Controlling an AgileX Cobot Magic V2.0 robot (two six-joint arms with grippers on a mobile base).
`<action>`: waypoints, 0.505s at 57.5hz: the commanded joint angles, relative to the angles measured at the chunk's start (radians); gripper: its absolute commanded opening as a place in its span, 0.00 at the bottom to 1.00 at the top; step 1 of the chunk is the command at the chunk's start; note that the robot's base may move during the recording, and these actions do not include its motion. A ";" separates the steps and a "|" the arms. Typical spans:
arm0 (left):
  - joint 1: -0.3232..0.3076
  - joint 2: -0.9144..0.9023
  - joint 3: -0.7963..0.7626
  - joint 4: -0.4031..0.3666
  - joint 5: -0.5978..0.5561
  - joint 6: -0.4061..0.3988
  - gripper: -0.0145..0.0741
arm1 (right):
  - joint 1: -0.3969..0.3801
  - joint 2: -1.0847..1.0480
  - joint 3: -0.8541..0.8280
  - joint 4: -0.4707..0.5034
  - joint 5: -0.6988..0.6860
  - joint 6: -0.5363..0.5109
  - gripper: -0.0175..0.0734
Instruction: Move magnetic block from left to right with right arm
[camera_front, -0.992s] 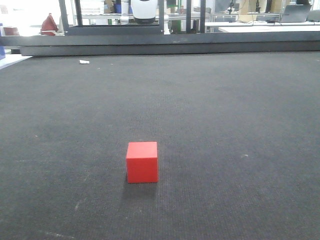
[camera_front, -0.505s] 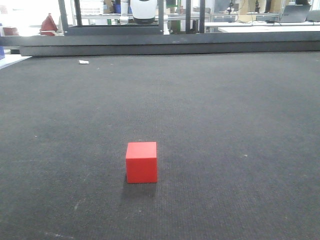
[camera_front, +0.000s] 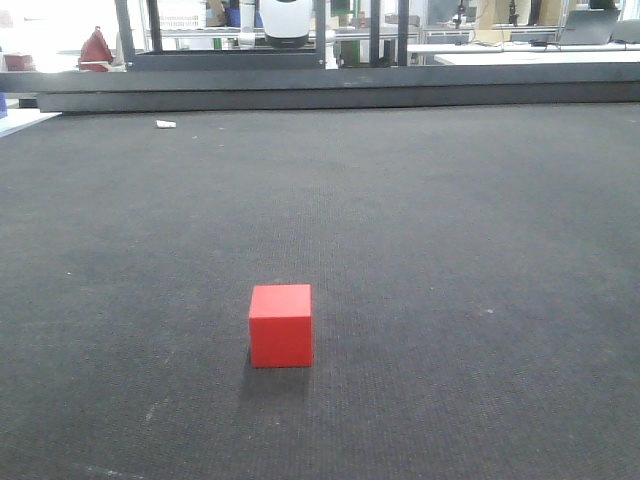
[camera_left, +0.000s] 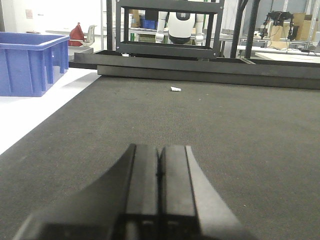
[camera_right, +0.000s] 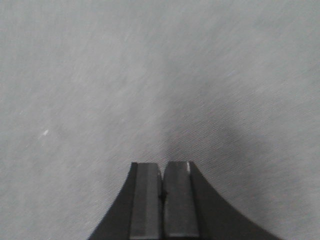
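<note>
magnetic block (camera_front: 280, 325) on mat (camera_front: 450, 250), near front; scrap (camera_front: 166, 124) far behind, left

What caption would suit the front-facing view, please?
Red magnetic block resting upright on the dark mat, nothing touching it.

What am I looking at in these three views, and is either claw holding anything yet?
This is a two-armed robot. Each arm ends in a two-finger gripper with a camera mounted at the wrist. The front view looks across the black mat, where the magnetic block, a red cube, sits alone with nothing touching it. The left wrist view shows the left gripper, fingers pressed together and empty, with a blue crate beyond the mat's edge. The right wrist view shows the right gripper, also closed and empty, above bare mat. The block is not in that view.
</note>
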 joint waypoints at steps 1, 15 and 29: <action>0.001 -0.011 0.008 -0.005 -0.086 0.000 0.02 | 0.086 0.065 -0.059 -0.048 -0.043 0.085 0.25; 0.001 -0.011 0.008 -0.005 -0.086 0.000 0.02 | 0.289 0.281 -0.155 -0.054 -0.016 0.271 0.84; 0.001 -0.011 0.008 -0.005 -0.086 0.000 0.02 | 0.448 0.516 -0.389 -0.054 0.145 0.290 0.85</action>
